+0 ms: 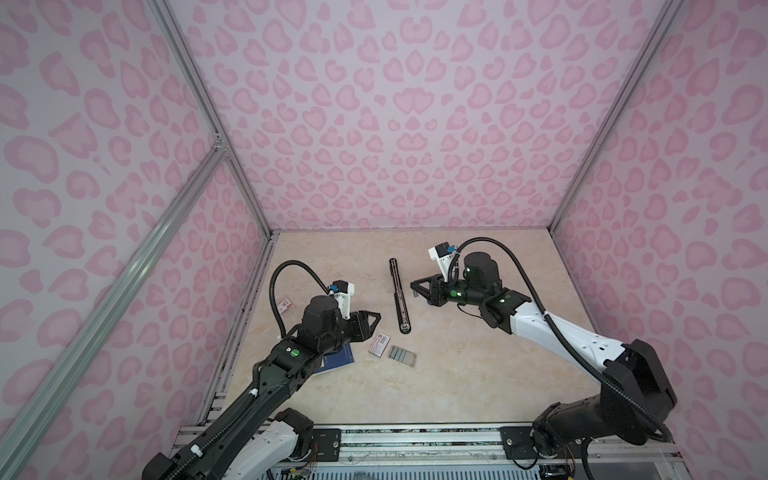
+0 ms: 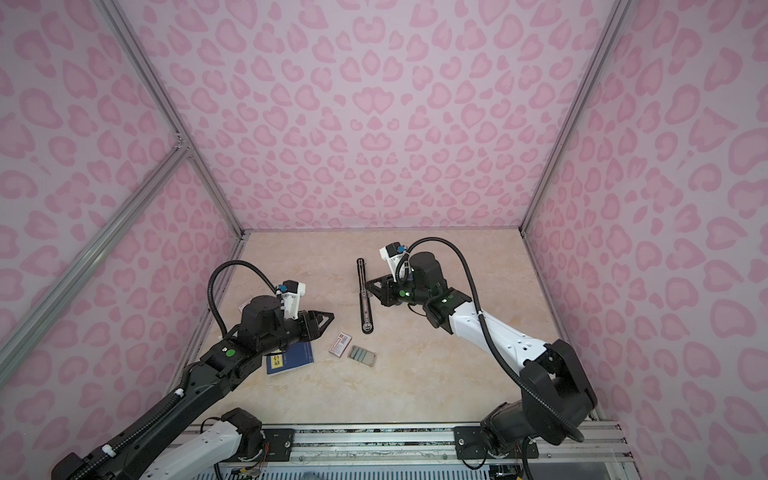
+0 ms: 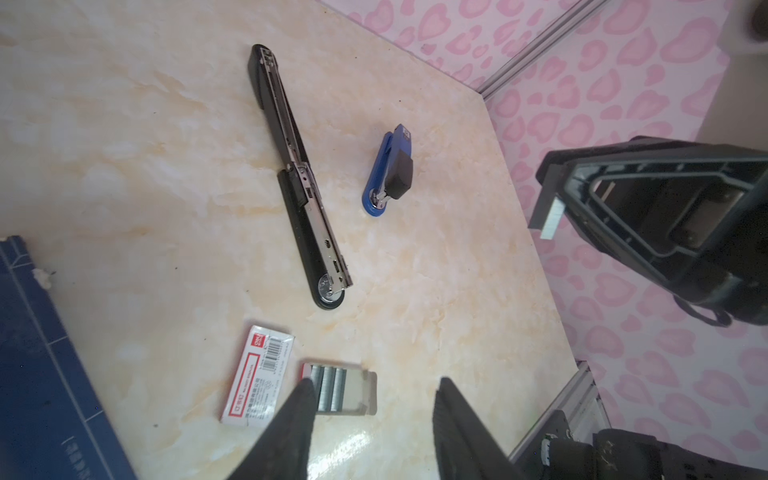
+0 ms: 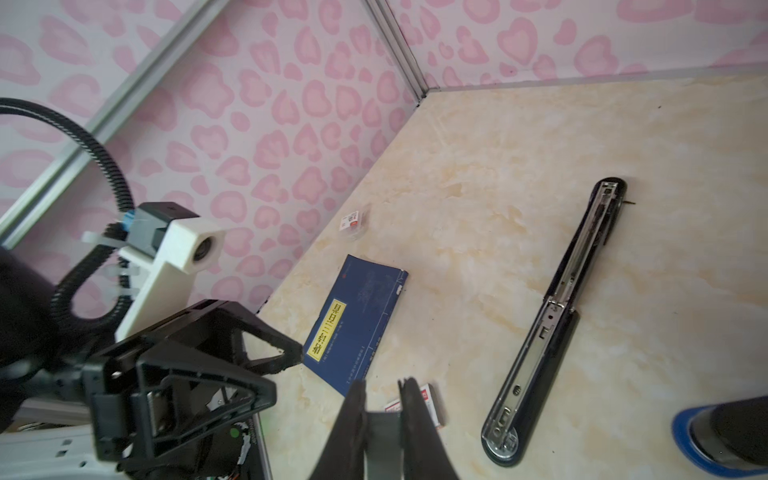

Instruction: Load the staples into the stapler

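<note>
Right gripper is clamping a staple strip near the open black stapler; left gripper is gaping, empty; insertion is seemingly pending, demanding precise alignment

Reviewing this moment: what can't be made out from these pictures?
- Blue stapler: all but hidden under the right arm in both top views; cut off by the edge in the right wrist view.
- Staple strip in the right gripper: a dark blur in the right wrist view, tiny in the top views.
- Black stapler: whether its channel is loaded or empty is too small to tell.
</note>
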Tool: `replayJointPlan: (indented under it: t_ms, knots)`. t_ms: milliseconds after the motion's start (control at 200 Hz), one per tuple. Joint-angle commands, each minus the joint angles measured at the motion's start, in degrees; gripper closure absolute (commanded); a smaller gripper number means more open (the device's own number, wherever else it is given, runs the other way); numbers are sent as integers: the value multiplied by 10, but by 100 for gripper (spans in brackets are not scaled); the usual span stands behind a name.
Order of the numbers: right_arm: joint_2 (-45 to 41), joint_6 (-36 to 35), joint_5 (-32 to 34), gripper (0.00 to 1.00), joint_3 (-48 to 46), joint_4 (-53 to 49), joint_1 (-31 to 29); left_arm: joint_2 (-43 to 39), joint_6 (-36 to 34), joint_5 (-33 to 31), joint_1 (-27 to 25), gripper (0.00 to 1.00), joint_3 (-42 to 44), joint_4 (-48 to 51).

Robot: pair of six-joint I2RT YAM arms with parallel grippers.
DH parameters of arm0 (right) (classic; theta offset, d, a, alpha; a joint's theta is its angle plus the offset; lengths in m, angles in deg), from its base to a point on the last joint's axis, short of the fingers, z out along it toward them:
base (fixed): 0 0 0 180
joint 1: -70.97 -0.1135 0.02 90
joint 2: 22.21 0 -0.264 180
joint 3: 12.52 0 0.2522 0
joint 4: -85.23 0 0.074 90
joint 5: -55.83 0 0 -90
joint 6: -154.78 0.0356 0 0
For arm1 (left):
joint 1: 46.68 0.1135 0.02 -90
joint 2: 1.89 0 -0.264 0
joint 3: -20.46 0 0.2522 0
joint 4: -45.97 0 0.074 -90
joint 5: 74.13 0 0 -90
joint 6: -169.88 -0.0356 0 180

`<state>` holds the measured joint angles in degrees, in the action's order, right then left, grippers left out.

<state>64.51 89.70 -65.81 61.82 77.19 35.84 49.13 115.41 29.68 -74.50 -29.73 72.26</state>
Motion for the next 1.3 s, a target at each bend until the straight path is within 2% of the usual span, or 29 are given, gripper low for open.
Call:
replayJointPlan:
  t_ms: [0,85,250,445,595,1295]
  knots:
    - [46,-26,97,83,32,-50,-16,1,2,-43,1,50,4,21]
    - [83,-24,149,83,57,-57,-25,4,2,-56,1,49,8,26]
    - [145,-16,242,83,96,-57,-43,12,-1,-66,1,41,14,20]
    - [206,3,298,83,126,-44,-56,41,-12,-60,1,38,9,15]
    - [237,7,330,83,142,-37,-63,50,-15,-55,1,38,11,7]
    - [311,22,393,83,180,-38,-85,70,-7,-36,1,39,18,-7]
